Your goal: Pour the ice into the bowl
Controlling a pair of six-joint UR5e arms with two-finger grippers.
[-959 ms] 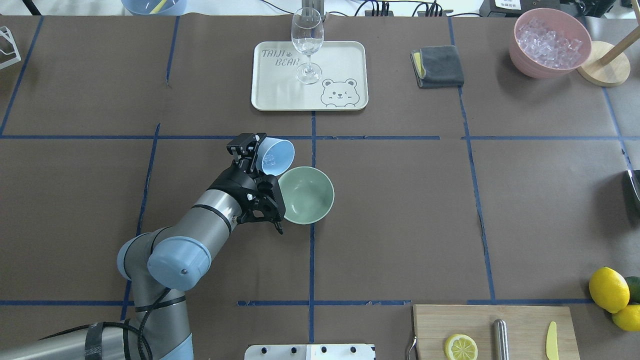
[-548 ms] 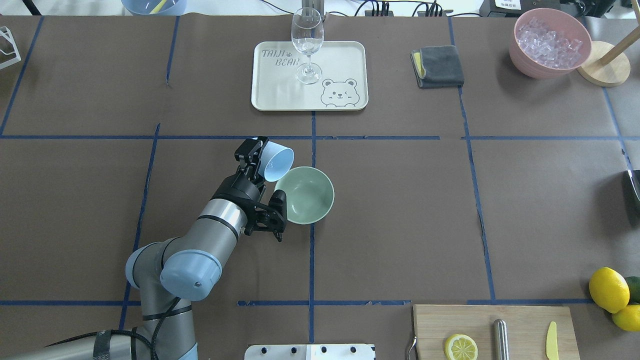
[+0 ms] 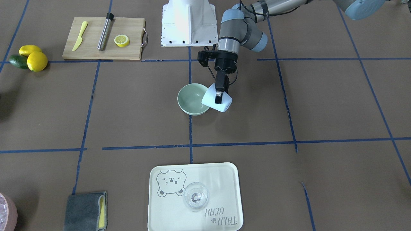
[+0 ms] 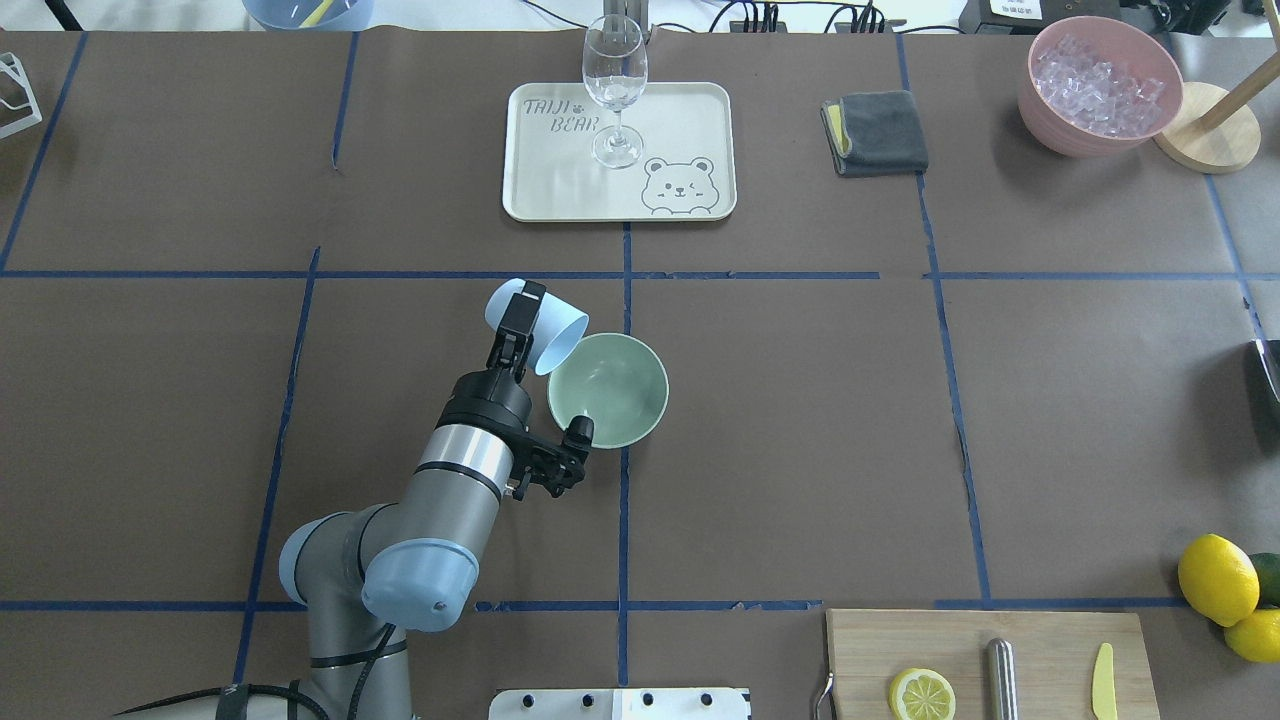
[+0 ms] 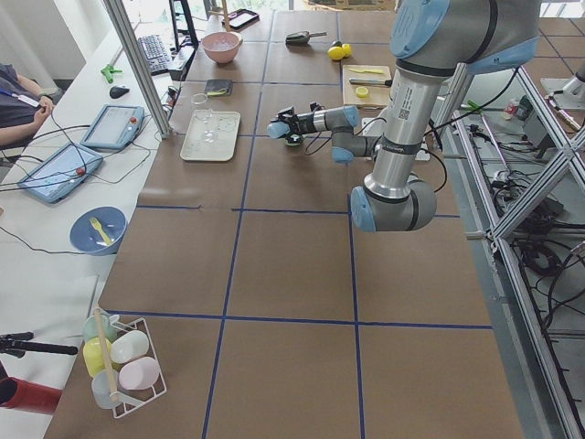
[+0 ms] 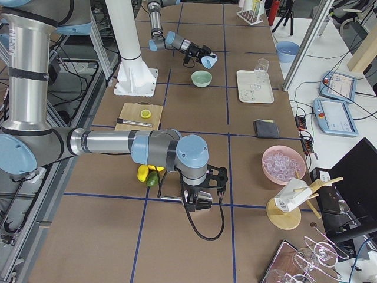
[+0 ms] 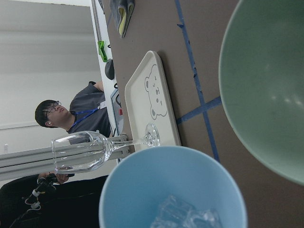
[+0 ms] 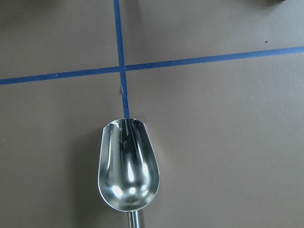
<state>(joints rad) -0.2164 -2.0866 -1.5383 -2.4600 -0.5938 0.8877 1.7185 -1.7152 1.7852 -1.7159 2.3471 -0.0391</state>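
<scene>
My left gripper (image 4: 518,318) is shut on the wall of a light blue cup (image 4: 560,332). It holds the cup tipped on its side, with the mouth over the far-left rim of the mint-green bowl (image 4: 612,392). The left wrist view shows clear ice cubes (image 7: 185,216) still lying inside the cup (image 7: 171,190), beside the bowl (image 7: 266,85). The bowl's inside looks bare. In the front view the cup (image 3: 209,100) leans over the bowl (image 3: 192,98). My right gripper (image 6: 200,197) is far off at the table's right end; I cannot tell whether it is open or shut.
A metal scoop (image 8: 128,171) lies below the right wrist camera. A cream tray (image 4: 690,110) with a wine glass (image 4: 614,90) stands behind the bowl. A pink container of ice (image 4: 1100,85), a grey cloth (image 4: 878,132), a cutting board (image 4: 990,660) and lemons (image 4: 1217,578) lie to the right.
My left wrist has rolled, tipping the cup a little further onto its side with its mouth at the bowl's rim. The left arm's elbow has moved right. The bowl has not moved.
</scene>
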